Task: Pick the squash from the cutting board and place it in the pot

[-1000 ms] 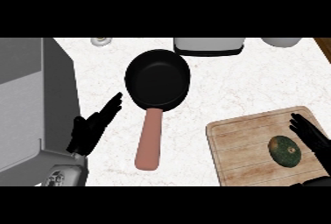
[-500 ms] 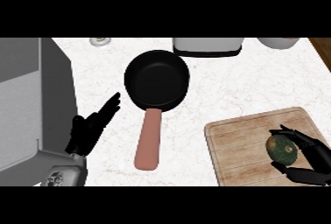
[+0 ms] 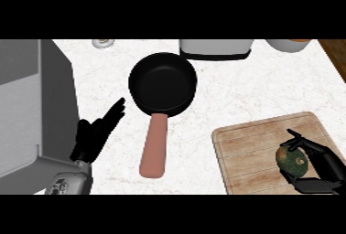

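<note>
Currently we are at the grasp stage. Our right hand (image 3: 317, 167) is curled round the squash (image 3: 292, 160), fingers above and thumb below, and the squash lies on the cutting board (image 3: 253, 146) near its right edge; we cannot tell whether it has cleared the wood. The receiving vessel, a black pan (image 3: 163, 82) with a reddish handle (image 3: 154, 151), stands well apart to the upper left, with nothing in it. Our left hand (image 3: 98, 132) rests open beside the handle, fingers straight, at the left of the view. Done: reach and closure on the squash. Remaining, as we judge it: lift, carry across the counter (image 3: 263, 87), release into the pan.
</note>
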Controlling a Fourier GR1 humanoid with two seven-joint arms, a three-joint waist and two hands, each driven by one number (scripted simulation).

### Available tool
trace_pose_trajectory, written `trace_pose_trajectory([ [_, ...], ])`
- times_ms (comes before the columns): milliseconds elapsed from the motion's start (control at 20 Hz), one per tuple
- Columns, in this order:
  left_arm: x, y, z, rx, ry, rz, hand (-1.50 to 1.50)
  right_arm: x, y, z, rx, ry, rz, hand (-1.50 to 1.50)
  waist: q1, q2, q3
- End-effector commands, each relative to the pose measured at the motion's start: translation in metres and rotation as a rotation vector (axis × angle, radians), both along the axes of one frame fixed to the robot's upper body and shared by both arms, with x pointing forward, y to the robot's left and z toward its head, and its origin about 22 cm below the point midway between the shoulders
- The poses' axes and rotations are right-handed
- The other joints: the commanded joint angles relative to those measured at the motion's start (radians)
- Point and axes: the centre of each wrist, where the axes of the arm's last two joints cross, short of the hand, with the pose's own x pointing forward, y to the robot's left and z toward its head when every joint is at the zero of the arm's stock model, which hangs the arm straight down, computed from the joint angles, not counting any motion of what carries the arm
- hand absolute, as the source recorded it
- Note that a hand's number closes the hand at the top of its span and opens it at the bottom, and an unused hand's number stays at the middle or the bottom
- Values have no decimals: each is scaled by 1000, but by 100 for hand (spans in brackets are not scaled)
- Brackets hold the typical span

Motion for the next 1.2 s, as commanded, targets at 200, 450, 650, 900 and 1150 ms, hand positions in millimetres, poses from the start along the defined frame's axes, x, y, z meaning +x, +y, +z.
trace_pose_trajectory([
  [200,-4,14,-10,-6,51,17,0,71,8,25,13,-50,89,150,47,30,18],
  [450,-8,8,-23,-28,53,6,0,136,8,72,-18,-109,209,150,63,37,18],
  [650,-15,17,-18,-5,51,18,0,169,29,90,-57,-176,232,150,45,29,17],
  [900,-11,17,-21,-12,58,24,0,175,24,95,-171,-251,245,150,26,27,17],
  [1150,-10,21,-21,-19,54,53,0,184,48,127,-240,-354,240,150,8,20,15],
])
